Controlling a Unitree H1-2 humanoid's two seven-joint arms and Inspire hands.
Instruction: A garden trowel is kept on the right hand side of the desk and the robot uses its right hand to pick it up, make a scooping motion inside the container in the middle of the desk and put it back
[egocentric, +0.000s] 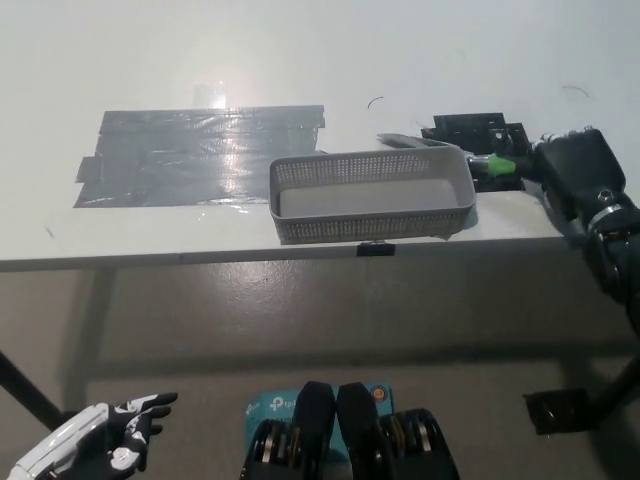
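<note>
A grey mesh basket (372, 224) stands at the desk's front edge, in the middle. My black right hand (577, 172) is just right of it, shut on the garden trowel (440, 146). The trowel has a green handle (497, 165) and a silvery blade that reaches left behind the basket's far right rim. My white left hand (100, 446) rests low at the bottom left, below the desk, fingers apart and holding nothing.
A large patch of grey tape (200, 155) covers the desk left of the basket. A black tape patch (478, 140) lies behind the basket's right end. The desk's front edge (200, 258) runs across the picture, with floor below.
</note>
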